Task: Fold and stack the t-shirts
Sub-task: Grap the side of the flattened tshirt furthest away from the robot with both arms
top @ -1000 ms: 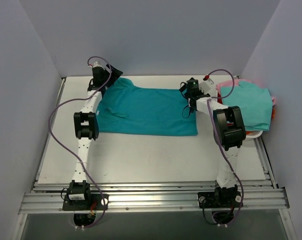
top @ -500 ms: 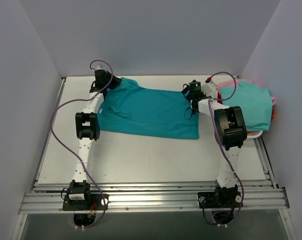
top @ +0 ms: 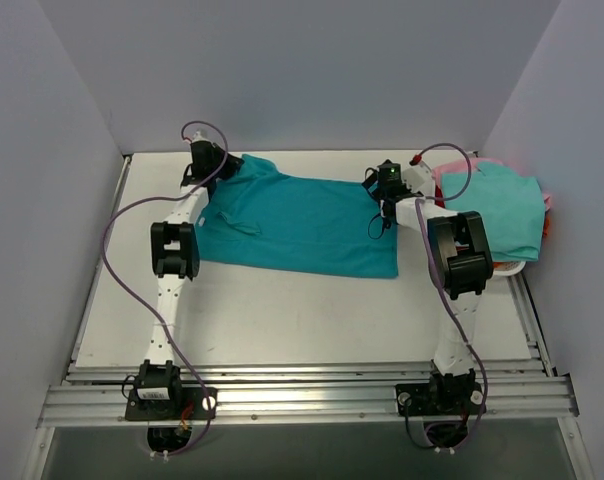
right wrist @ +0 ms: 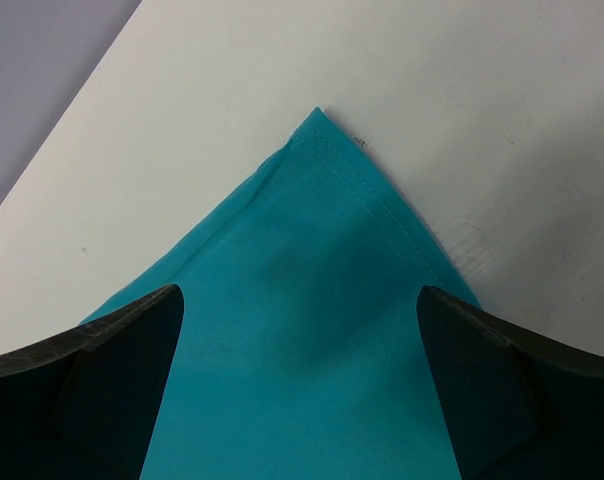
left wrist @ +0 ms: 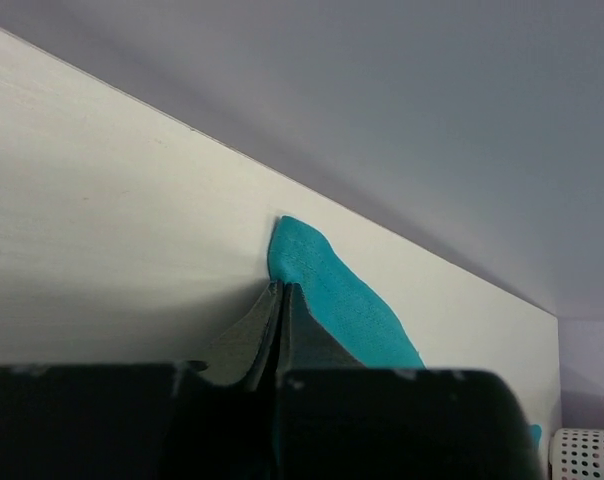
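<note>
A deep teal-blue t-shirt lies spread flat across the far half of the table. My left gripper is at its far left corner. In the left wrist view the left gripper is shut, with the edge of the teal-blue t-shirt pinched at its tips. My right gripper is over the far right corner. It stands open there, and the shirt's hemmed corner lies flat between its fingers.
A white basket at the right edge holds an aqua-green shirt on top, with pink cloth and a bit of red showing under it. The basket's rim shows in the left wrist view. Grey walls close in the table.
The left gripper's jaws have gone from open to shut at the shirt's far left corner, and the cloth there has shifted slightly. The right gripper has stayed open over the right corner.
</note>
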`<state>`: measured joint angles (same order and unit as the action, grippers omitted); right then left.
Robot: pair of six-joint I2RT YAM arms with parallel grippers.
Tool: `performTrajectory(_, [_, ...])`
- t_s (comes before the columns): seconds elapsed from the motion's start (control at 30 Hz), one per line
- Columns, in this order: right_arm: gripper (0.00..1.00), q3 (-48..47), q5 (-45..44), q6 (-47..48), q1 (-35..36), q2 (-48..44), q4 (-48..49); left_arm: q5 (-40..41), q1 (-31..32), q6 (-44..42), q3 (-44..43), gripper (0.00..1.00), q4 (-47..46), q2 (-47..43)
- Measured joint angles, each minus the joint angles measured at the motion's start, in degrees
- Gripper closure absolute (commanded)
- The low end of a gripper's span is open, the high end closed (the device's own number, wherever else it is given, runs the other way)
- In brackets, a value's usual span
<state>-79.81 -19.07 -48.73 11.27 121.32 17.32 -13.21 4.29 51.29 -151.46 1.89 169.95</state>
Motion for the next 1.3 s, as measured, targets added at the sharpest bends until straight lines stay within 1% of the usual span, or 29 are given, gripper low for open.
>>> performTrajectory(0.07, [0.0, -1.1, 0.0, 0.7, -0.1, 0.7, -0.5, 1.1, 0.1, -0.6, 5.1, 0.98, -2.6, -2.7])
performTrajectory(0.17, [0.0, -3.8, -0.2, 2.3, -0.2, 2.1, -1.9, 2.9, 0.1, -1.7, 10.3, 0.98, -3.5, -5.9])
performTrajectory(0.33, [0.0, -10.1, -0.4, 4.1, -1.0, 5.4, -3.6, 3.6, -0.5, -1.4, 12.9, 0.98, -6.1, -6.8])
performTrajectory(0.57, [0.0, -15.3, -0.5, 5.4, -2.8, 9.0, -6.0, 4.0, -1.1, -1.1, 13.9, 0.98, -7.3, -7.0])
performTrajectory(0.77, [0.01, -16.3, -1.1, 5.6, -5.3, 11.0, -7.4, 4.0, -1.1, -1.1, 14.0, 0.98, -7.6, -7.1])
performTrajectory(0.87, [0.04, -18.8, -0.8, 5.8, -5.7, 12.8, -7.2, 4.0, -1.1, -1.1, 14.1, 0.98, -7.8, -7.1])
performTrajectory(0.97, [0.05, -21.4, -0.5, 5.7, -5.7, 14.7, -6.4, 4.0, -1.1, -1.1, 14.2, 0.98, -8.0, -7.1])
performTrajectory(1.13, [0.07, -23.3, -0.3, 5.7, -5.4, 16.1, -5.9, 4.1, -1.1, -1.2, 14.2, 0.98, -8.0, -7.1])
performTrajectory(1.23, [0.11, -24.0, -0.4, 5.6, -4.8, 16.6, -5.8, 4.2, -1.1, -1.2, 14.2, 0.98, -8.0, -7.1])
performTrajectory(1.3, [0.16, -24.1, -0.3, 5.5, -4.3, 16.7, -5.8, 4.3, -1.1, -1.4, 14.2, 0.98, -8.0, -7.1])
